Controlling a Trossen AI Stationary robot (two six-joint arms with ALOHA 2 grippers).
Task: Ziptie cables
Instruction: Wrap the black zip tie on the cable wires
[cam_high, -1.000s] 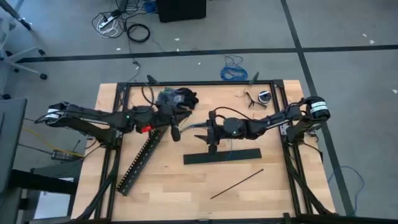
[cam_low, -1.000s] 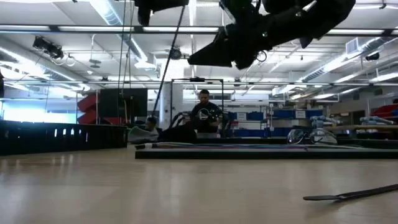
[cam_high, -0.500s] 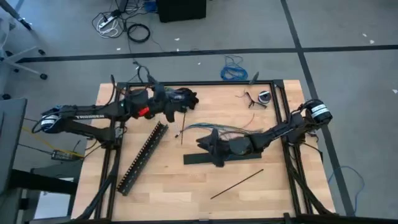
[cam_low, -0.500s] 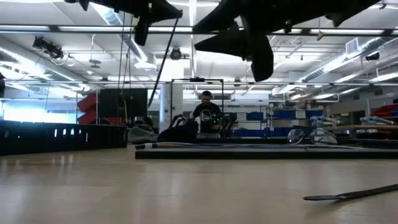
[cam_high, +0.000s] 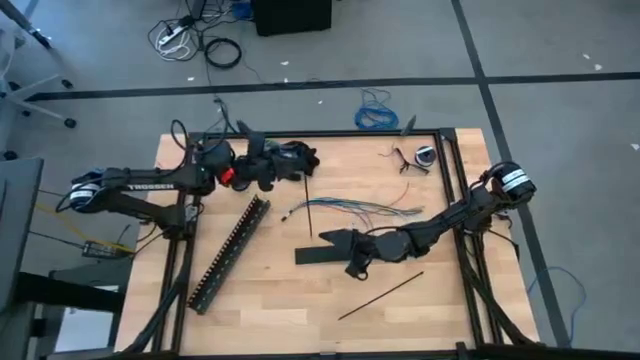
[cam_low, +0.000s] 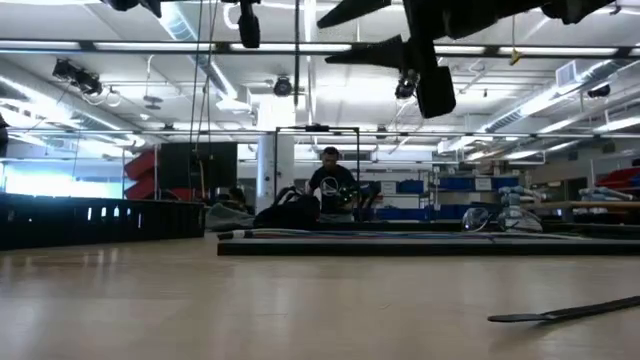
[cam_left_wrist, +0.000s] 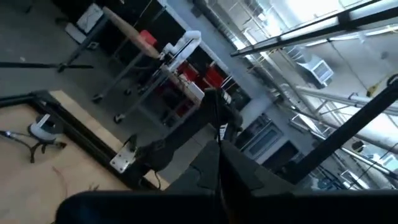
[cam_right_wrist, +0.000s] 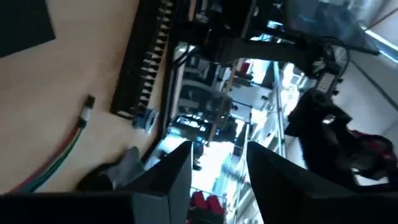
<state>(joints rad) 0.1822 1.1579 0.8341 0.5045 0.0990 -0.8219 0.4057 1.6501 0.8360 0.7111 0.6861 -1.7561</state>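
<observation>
A: Cables (cam_high: 360, 210): mid-table, long axis across it, fanned ends toward the left gripper (cam_high: 285, 168).
B: One ziptie (cam_high: 380, 296) lies diagonal near the front edge; the other (cam_high: 306, 205) hangs from the left fingers, pinched.
A: Right gripper (cam_high: 352, 255): above the flat bar (cam_high: 330, 254), spread. Only the low view shows a person (cam_low: 331, 185).

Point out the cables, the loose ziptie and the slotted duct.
cables (cam_high: 368, 209): high view, middle of the fanned bundle.
ziptie (cam_high: 381, 295): high view, middle of the strip.
slotted duct (cam_high: 229, 253): high view, mid-length.
</observation>
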